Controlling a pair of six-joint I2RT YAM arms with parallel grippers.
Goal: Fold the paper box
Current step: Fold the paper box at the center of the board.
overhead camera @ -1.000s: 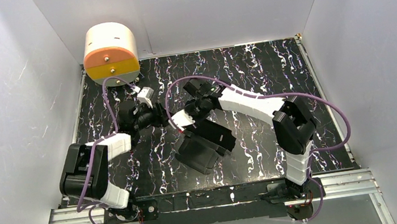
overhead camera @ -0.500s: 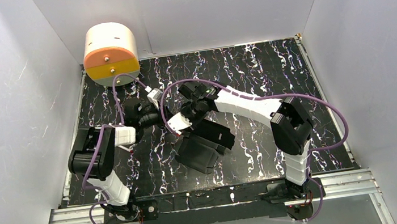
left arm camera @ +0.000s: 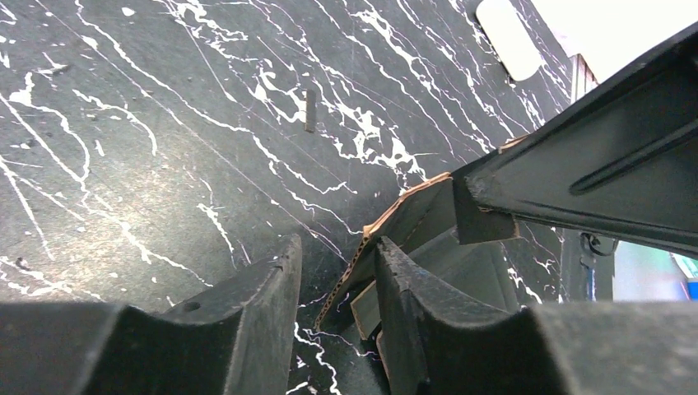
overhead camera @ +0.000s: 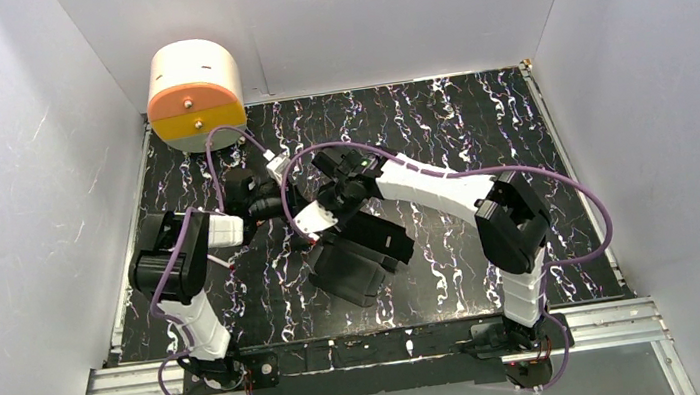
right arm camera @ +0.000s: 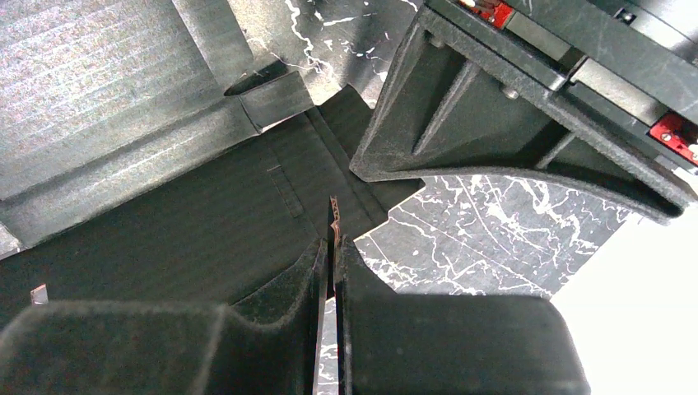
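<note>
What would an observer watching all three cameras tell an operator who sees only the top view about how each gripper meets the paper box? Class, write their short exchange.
Operator: From above, is the right gripper holding the paper box?
Observer: Yes, the right wrist view shows it pinching a thin card edge.
Operator: And the left gripper?
Observer: Its jaws stand apart around a brown-edged flap, with a gap on one side.

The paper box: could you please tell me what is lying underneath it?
Only the marbled table shows around the paper box; whatever lies directly beneath its panels is covered by the card.
</note>
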